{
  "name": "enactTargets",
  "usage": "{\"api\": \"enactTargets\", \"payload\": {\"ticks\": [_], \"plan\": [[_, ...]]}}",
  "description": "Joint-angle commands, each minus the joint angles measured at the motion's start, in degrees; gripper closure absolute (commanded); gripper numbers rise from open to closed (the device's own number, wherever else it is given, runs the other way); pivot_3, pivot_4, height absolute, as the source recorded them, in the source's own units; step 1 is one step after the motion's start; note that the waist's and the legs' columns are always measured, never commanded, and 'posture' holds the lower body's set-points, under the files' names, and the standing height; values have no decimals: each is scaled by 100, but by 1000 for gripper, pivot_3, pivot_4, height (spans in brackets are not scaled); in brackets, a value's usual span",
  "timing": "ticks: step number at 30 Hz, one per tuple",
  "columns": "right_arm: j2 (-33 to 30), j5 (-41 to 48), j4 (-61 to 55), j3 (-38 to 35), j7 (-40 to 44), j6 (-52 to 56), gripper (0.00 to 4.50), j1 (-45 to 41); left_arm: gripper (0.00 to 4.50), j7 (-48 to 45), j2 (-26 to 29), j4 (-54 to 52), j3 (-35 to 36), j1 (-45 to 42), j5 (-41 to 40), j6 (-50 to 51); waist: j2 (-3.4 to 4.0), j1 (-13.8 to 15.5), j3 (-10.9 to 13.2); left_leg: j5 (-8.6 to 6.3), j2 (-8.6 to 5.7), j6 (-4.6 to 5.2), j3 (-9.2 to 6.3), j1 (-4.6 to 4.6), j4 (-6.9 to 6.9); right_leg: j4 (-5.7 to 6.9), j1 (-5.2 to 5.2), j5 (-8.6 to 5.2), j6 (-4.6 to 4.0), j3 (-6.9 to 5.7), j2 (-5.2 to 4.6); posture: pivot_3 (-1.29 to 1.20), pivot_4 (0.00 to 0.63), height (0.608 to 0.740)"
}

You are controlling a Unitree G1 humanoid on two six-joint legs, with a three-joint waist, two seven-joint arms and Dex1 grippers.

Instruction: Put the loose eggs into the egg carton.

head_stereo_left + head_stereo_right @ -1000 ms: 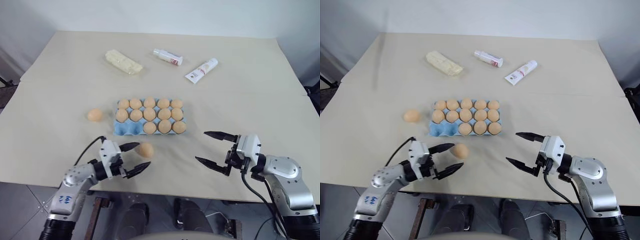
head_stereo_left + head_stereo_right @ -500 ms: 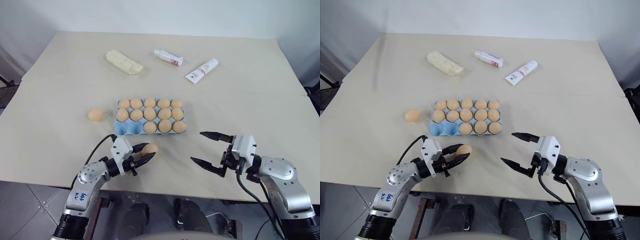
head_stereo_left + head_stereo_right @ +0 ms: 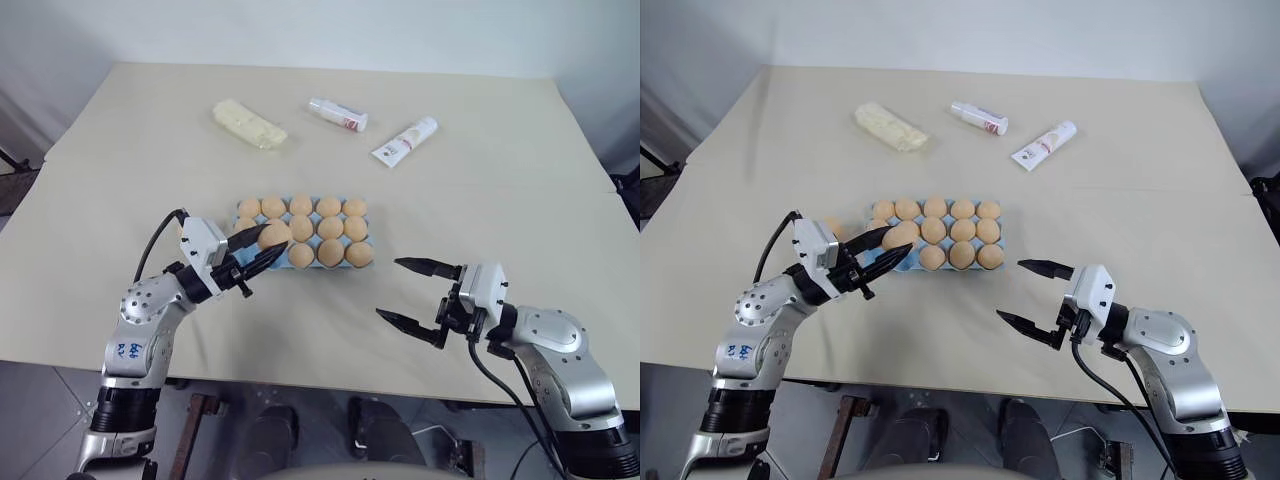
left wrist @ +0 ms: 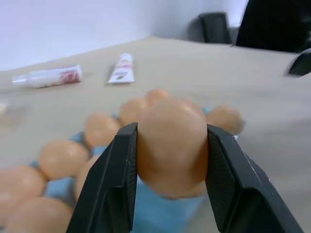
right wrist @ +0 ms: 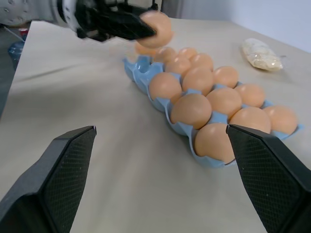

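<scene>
Our left gripper pinches an egg above the egg carton, hiding its near-left cups. Our right gripper hangs spread wide, right of the carton, over the desk.

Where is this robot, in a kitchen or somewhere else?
Probably a test room, not a kitchen: a plain beige table against bare white walls, holding just a light blue moulded egg carton, two small tubes and a yellow block.

Second loose egg mostly hidden behind left gripper, carton's near-left cups covered by its fingers
</scene>
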Motion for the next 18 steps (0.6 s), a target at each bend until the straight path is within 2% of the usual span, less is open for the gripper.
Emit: {"api": "enactTargets", "payload": {"ticks": [1, 6, 11, 14, 18], "plan": [[14, 43, -155, -9, -60, -29, 0, -32, 1719, -30, 18, 206, 65, -94, 124, -319, 0, 0, 0, 0, 1, 0, 0, -1, 0, 0, -2, 0, 0, 0, 0, 0, 150, 740], [7, 30, -155, -40, -102, -51, 0, 9, 100, -106, 130, 56, 232, 150, 13, -345, -1, 15, 0, 0, 0, -1, -1, -1, 3, 1, 1, 0, 1, 0, -3, 0, 150, 740], [-4, 48, -69, -57, -45, -97, 0, 11, 47, -250, 594, -341, 811, 738, -229, -255, 0, -36, 0, 0, 7, -2, -1, 0, -5, 3, -5, -1, -2, 4, 0, 0, 150, 740], [-18, 102, 72, 8, 169, -164, 0, -127, 47, -718, 1250, -141, 1594, 1454, -308, -496, 0, -90, 0, -1, 8, -3, -1, 1, -5, 4, -4, -3, -5, 4, -1, 0, 150, 740], [18, 105, 267, 77, 342, -204, 0, -407, 47, -973, 1594, 257, 2396, 2089, -539, -576, 1, -112, 1, -1, 8, -1, 0, 2, -5, 0, -2, -5, -9, 4, -6, 0, 150, 740]]}}
